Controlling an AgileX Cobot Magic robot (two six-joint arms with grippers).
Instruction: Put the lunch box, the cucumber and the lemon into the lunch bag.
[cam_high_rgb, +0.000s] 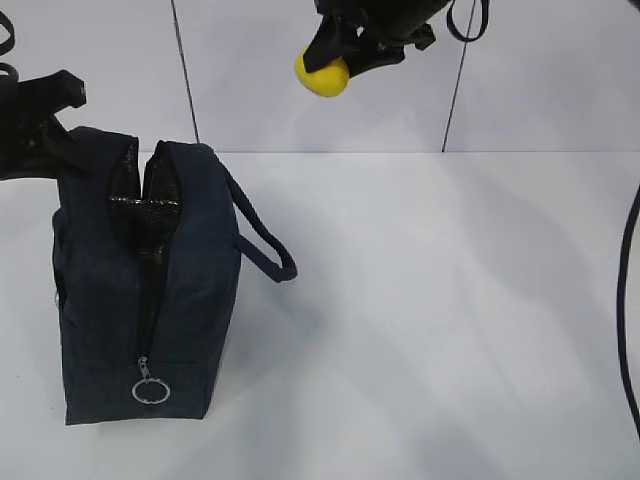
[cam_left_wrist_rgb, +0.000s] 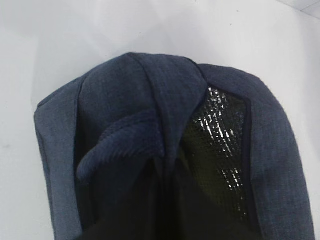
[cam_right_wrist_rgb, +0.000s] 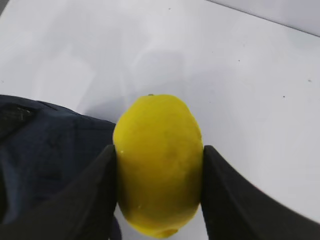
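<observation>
The lunch bag (cam_high_rgb: 190, 290) stands upright at the left of the white table. Its top is open and shows the foil lining (cam_high_rgb: 130, 190). My left gripper (cam_high_rgb: 62, 135) is at the bag's upper left rim. In the left wrist view the navy fabric (cam_left_wrist_rgb: 125, 90) bunches into its dark jaws, so it is shut on the bag's edge beside the rope handle (cam_left_wrist_rgb: 120, 150). My right gripper (cam_high_rgb: 335, 62) is shut on the lemon (cam_high_rgb: 322, 75) and holds it high, up and to the right of the bag's opening. The lemon (cam_right_wrist_rgb: 159, 165) sits between both pads. The lunch box and the cucumber are out of view.
The zipper's silver ring pull (cam_high_rgb: 151, 391) hangs at the bag's near end. The bag's other handle (cam_high_rgb: 262, 250) loops out to the right. A black cable (cam_high_rgb: 628, 300) runs down the right edge. The white wall behind has two dark seams.
</observation>
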